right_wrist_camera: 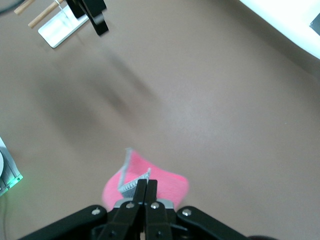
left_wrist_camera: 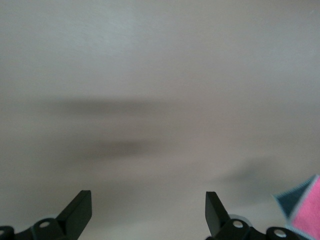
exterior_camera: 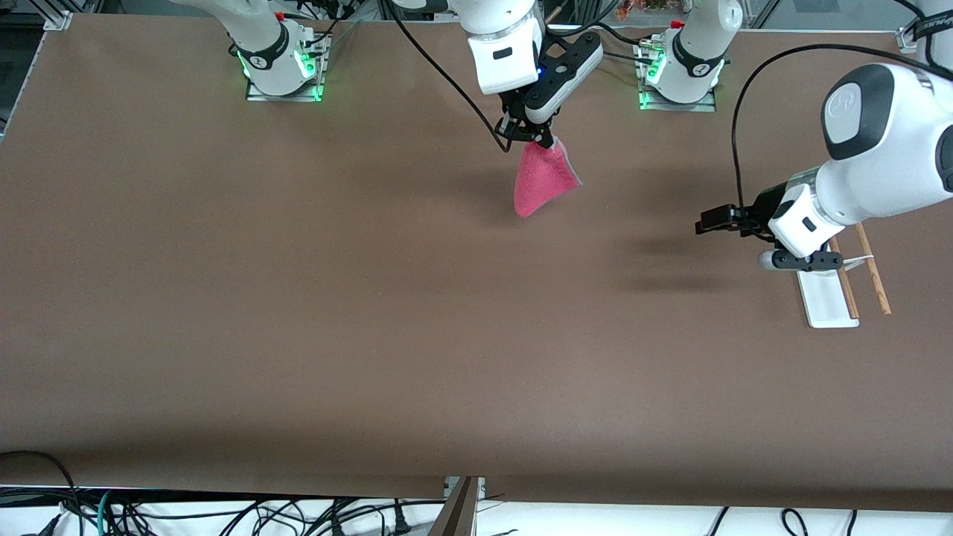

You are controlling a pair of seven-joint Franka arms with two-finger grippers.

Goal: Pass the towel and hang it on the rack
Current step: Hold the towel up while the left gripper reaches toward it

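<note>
Front view: right gripper (exterior_camera: 537, 138) has its jaws pinched on the pink towel (exterior_camera: 542, 183), dangling it over the brown table (exterior_camera: 298, 298). The left gripper (exterior_camera: 706, 222) hovers beside the rack (exterior_camera: 834, 298).

Left wrist view: jaws spread wide, nothing in them.

Right wrist view: jaws clamped tight on the towel's edge.

A plain brown table (exterior_camera: 298, 313) fills the scene; dark cables (exterior_camera: 223, 514), perhaps on a pale floor, trail along its near edge.
</note>
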